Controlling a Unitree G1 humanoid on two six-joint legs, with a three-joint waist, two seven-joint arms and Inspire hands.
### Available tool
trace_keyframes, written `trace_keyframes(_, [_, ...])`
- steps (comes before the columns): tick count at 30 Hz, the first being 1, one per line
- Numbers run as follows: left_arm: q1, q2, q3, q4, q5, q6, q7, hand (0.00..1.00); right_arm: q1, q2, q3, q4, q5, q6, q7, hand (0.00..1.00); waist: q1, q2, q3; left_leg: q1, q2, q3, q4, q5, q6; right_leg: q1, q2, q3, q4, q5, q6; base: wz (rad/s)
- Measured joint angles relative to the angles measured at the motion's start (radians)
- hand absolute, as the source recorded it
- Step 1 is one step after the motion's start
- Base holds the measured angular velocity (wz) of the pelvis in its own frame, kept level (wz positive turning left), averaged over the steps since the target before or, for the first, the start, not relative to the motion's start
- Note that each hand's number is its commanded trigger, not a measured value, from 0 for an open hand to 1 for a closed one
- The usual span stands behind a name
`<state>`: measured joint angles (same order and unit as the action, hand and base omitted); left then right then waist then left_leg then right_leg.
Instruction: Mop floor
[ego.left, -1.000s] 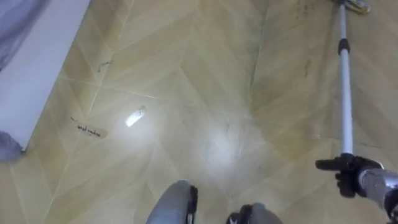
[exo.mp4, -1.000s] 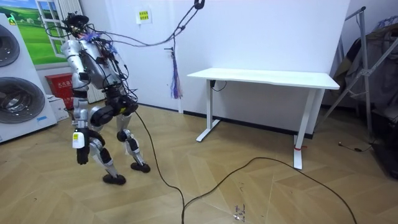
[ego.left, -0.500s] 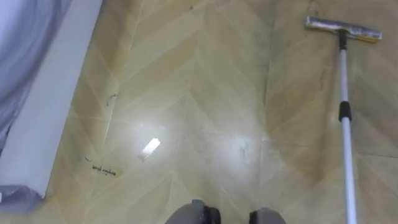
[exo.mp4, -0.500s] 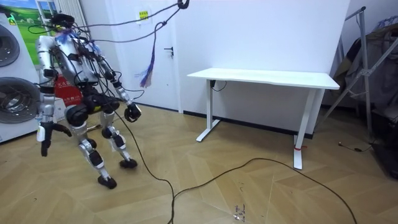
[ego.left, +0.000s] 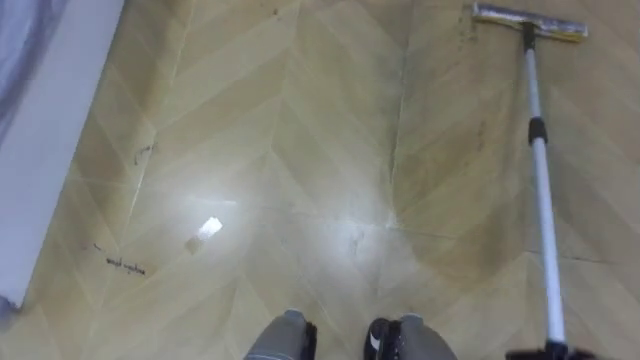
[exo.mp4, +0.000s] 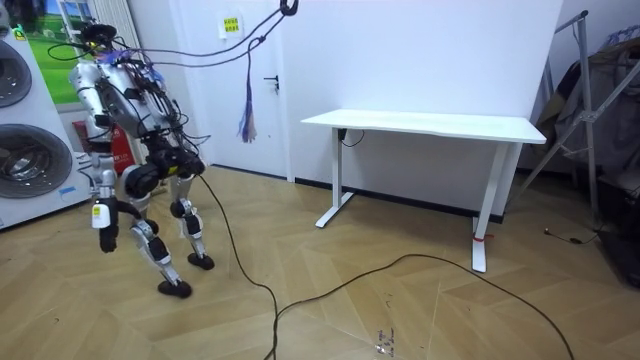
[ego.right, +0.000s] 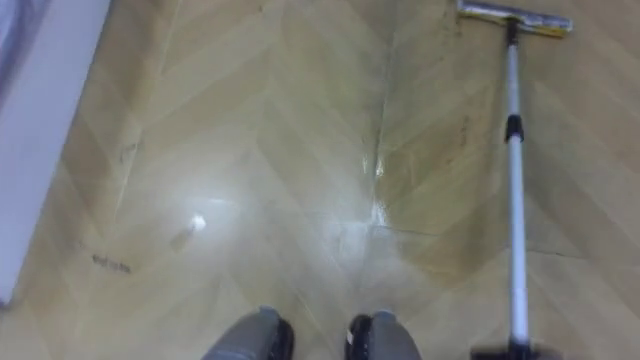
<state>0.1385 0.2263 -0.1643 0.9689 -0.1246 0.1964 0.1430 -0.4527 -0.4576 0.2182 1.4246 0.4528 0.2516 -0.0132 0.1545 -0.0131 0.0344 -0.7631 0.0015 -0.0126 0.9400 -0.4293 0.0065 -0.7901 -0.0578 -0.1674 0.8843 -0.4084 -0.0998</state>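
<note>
The right hand (ego.left: 545, 354) barely showed at the near end of the mop (ego.left: 540, 190); its grip could not be told. From that hand the pole ran forward, its head flat on the floor (ego.left: 300, 150). The left hand (exo.mp4: 100, 214) hung low.

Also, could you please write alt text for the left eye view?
A white-poled mop stretches up the right side of a pale wooden floor, its flat head at the top, its pole ending at the robot's right hand on the bottom edge. A small white scrap lies on the floor at left.
</note>
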Motion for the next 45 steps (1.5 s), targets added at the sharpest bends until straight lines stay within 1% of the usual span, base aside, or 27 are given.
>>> trace_keyframes(1, [0.003,0.002,0.000,-0.008,0.001,0.000,0.001,0.00,-0.029,-0.016,-0.007,-0.012,0.000,-0.002,0.009,1.00,0.009,-0.003,-0.0005,0.007,0.002,0.011,-0.039,0.002,-0.004,-0.002,-0.001,-0.001,-0.017,0.009,-0.001,0.27])
trace_keyframes(3, [0.008,0.005,0.000,-0.013,0.001,0.000,0.002,0.00,-0.056,-0.021,-0.025,-0.022,-0.003,-0.003,0.018,1.00,0.010,-0.006,-0.0016,0.019,0.001,0.024,-0.094,0.008,-0.012,-0.006,-0.009,-0.008,-0.040,0.023,-0.004,0.27])
trace_keyframes(4, [0.009,0.005,0.000,-0.017,0.003,0.006,0.002,0.00,-0.058,-0.020,-0.027,-0.022,-0.004,-0.004,0.020,1.00,0.010,-0.006,-0.0017,0.028,0.001,0.035,-0.129,0.014,-0.010,-0.003,-0.017,-0.017,-0.054,0.031,-0.006,0.22])
trace_keyframes(6, [0.010,0.006,0.000,-0.014,0.010,0.016,-0.003,0.00,-0.036,-0.013,-0.026,-0.023,-0.010,-0.006,0.029,1.00,0.012,-0.005,-0.0019,0.043,0.004,0.040,-0.154,0.025,-0.011,0.014,-0.018,-0.025,-0.079,0.040,-0.007,0.11])
trace_keyframes(9, [0.008,0.003,0.002,-0.001,0.012,0.023,-0.028,0.00,0.052,0.001,-0.014,-0.017,-0.022,-0.021,0.057,1.00,0.006,0.015,-0.0013,0.095,0.009,0.021,-0.179,0.027,-0.013,0.091,-0.008,-0.046,-0.129,0.044,-0.005,0.10])
trace_keyframes(10, [0.004,0.001,0.002,-0.001,0.024,0.022,-0.041,0.00,0.093,0.002,-0.003,-0.015,-0.023,-0.023,0.061,1.00,0.005,0.029,-0.0011,0.113,0.011,0.011,-0.182,0.027,-0.013,0.120,-0.006,-0.056,-0.147,0.045,-0.003,0.11])
trace_keyframes(12, [-0.005,-0.005,0.003,0.004,0.057,0.023,-0.047,0.00,0.151,0.015,0.007,0.004,-0.023,-0.037,0.061,1.00,0.003,0.041,-0.0018,0.142,0.012,0.013,-0.189,0.027,-0.013,0.155,-0.004,-0.057,-0.165,0.047,0.002,0.03])
trace_keyframes(14, [-0.018,-0.010,0.009,0.018,0.080,0.021,-0.055,0.00,0.208,0.056,0.015,0.015,-0.030,-0.056,0.059,1.00,-0.004,0.057,-0.0036,0.170,0.013,0.017,-0.204,0.027,-0.012,0.187,-0.001,-0.054,-0.189,0.053,0.012,-0.06])
trace_keyframes(16, [-0.023,-0.015,0.029,0.025,0.097,0.021,-0.068,0.00,0.248,0.093,0.015,0.017,-0.026,-0.075,0.056,1.00,-0.014,0.062,-0.0031,0.195,0.019,0.029,-0.217,0.027,-0.012,0.208,0.008,-0.042,-0.209,0.061,0.020,-0.18])
trace_keyframes(17, [-0.031,-0.019,0.033,0.040,0.095,0.022,-0.068,0.00,0.273,0.115,0.016,0.017,-0.017,-0.084,0.055,1.00,-0.017,0.065,-0.0050,0.215,0.020,0.030,-0.232,0.029,-0.009,0.226,0.012,-0.040,-0.228,0.068,0.022,-0.19])
trace_keyframes(18, [-0.033,-0.021,0.033,0.043,0.095,0.022,-0.067,0.00,0.284,0.124,0.017,0.017,-0.013,-0.088,0.056,1.00,-0.023,0.068,-0.0065,0.227,0.020,0.033,-0.245,0.031,-0.004,0.238,0.012,-0.040,-0.240,0.072,0.025,-0.04])
trace_keyframes(19, [-0.036,-0.025,0.034,0.052,0.095,0.020,-0.066,0.00,0.302,0.139,0.017,0.018,-0.012,-0.089,0.056,1.00,-0.039,0.070,-0.0088,0.257,0.019,0.044,-0.286,0.040,0.009,0.262,0.013,-0.039,-0.267,0.081,0.031,0.00])
trace_keyframes(21, [-0.046,-0.039,0.046,0.085,0.098,0.020,-0.062,0.00,0.325,0.152,0.017,0.018,-0.021,-0.089,0.059,1.00,-0.045,0.066,-0.0094,0.317,0.017,0.063,-0.352,0.057,0.018,0.306,0.013,-0.029,-0.311,0.100,0.037,-0.10])
trace_keyframes(22, [-0.046,-0.045,0.048,0.103,0.098,0.021,-0.060,0.00,0.343,0.155,0.017,0.018,-0.026,-0.090,0.060,1.00,-0.050,0.060,-0.0095,0.359,0.009,0.066,-0.396,0.072,0.020,0.340,0.010,-0.025,-0.342,0.108,0.042,0.00])
trace_keyframes(23, [-0.044,-0.047,0.053,0.113,0.110,0.021,-0.060,0.00,0.367,0.156,0.016,0.021,-0.035,-0.090,0.061,1.00,-0.064,0.046,-0.0119,0.399,0.000,0.066,-0.446,0.092,0.023,0.372,0.006,-0.024,-0.372,0.115,0.049,0.11])
trace_keyframes(24, [-0.037,-0.047,0.072,0.114,0.130,0.021,-0.060,0.00,0.385,0.158,0.015,0.026,-0.055,-0.089,0.060,1.00,-0.069,0.042,-0.0233,0.436,-0.002,0.067,-0.490,0.112,0.024,0.403,0.005,-0.022,-0.405,0.124,0.054,0.14])
trace_keyframes(26, [-0.026,-0.046,0.108,0.114,0.144,0.021,-0.059,0.00,0.399,0.158,0.006,0.030,-0.093,-0.086,0.061,1.00,-0.070,0.027,-0.0216,0.497,-0.005,0.067,-0.548,0.129,0.023,0.454,0.010,-0.022,-0.450,0.140,0.054,-0.08])
trace_keyframes(27, [-0.021,-0.046,0.118,0.113,0.149,0.021,-0.058,0.00,0.403,0.159,0.000,0.031,-0.110,-0.084,0.062,1.00,-0.071,0.022,-0.0234,0.516,-0.003,0.067,-0.566,0.136,0.023,0.471,0.010,-0.022,-0.462,0.143,0.055,-0.09])
trace_keyframes(28, [-0.010,-0.046,0.127,0.109,0.160,0.021,-0.058,0.00,0.418,0.159,-0.006,0.029,-0.137,-0.082,0.069,1.00,-0.076,0.012,-0.0291,0.550,-0.002,0.068,-0.597,0.145,0.022,0.505,0.015,-0.024,-0.488,0.151,0.058,0.00])
trace_keyframes(29, [-0.007,-0.045,0.134,0.108,0.164,0.022,-0.058,0.00,0.428,0.160,-0.009,0.021,-0.159,-0.072,0.075,1.00,-0.080,0.003,-0.0319,0.579,0.001,0.068,-0.618,0.148,0.021,0.536,0.019,-0.033,-0.510,0.155,0.058,0.04])
trace_keyframes(33, [0.006,-0.046,0.145,0.101,0.176,0.028,-0.050,0.00,0.443,0.166,-0.017,0.013,-0.223,-0.041,0.102,1.00,-0.095,-0.023,-0.0293,0.674,0.003,0.067,-0.655,0.151,0.016,0.633,0.032,-0.037,-0.555,0.156,0.058,0.00])
trace_keyframes(35, [0.007,-0.046,0.163,0.098,0.175,0.032,-0.045,0.00,0.455,0.177,-0.025,0.012,-0.266,-0.032,0.105,1.00,-0.103,-0.038,-0.0314,0.724,0.007,0.067,-0.677,0.152,0.015,0.689,0.043,-0.039,-0.594,0.160,0.058,0.00])
trace_keyframes(36, [0.007,-0.045,0.164,0.094,0.175,0.033,-0.042,0.00,0.459,0.180,-0.026,0.012,-0.271,-0.030,0.105,1.00,-0.105,-0.041,-0.0327,0.734,0.008,0.067,-0.683,0.153,0.013,0.702,0.044,-0.039,-0.601,0.162,0.058,0.00])
trace_keyframes(39, [0.009,-0.049,0.167,0.089,0.175,0.043,-0.039,0.00,0.469,0.185,-0.043,0.011,-0.316,-0.011,0.124,1.00,-0.118,-0.042,-0.0315,0.789,0.016,0.065,-0.712,0.154,0.011,0.764,0.060,-0.036,-0.648,0.177,0.058,-0.04])
trace_keyframes(41, [0.008,-0.051,0.199,0.089,0.175,0.044,-0.038,0.00,0.470,0.187,-0.045,0.011,-0.349,-0.008,0.137,1.00,-0.125,-0.041,-0.0304,0.819,0.021,0.067,-0.723,0.154,0.011,0.794,0.070,-0.027,-0.673,0.186,0.055,-0.13])
trace_keyframes(43, [0.007,-0.051,0.210,0.089,0.175,0.044,-0.036,0.00,0.474,0.191,-0.061,0.011,-0.389,-0.001,0.140,1.00,-0.131,-0.037,-0.0290,0.835,0.022,0.069,-0.729,0.154,0.011,0.809,0.077,-0.023,-0.687,0.189,0.055,-0.05])
trace_keyframes(45, [0.007,-0.054,0.226,0.090,0.175,0.044,-0.035,0.00,0.479,0.197,-0.077,0.011,-0.421,0.005,0.141,1.00,-0.144,-0.036,-0.0300,0.844,0.023,0.074,-0.736,0.154,0.011,0.816,0.077,-0.024,-0.691,0.189,0.055,0.00])
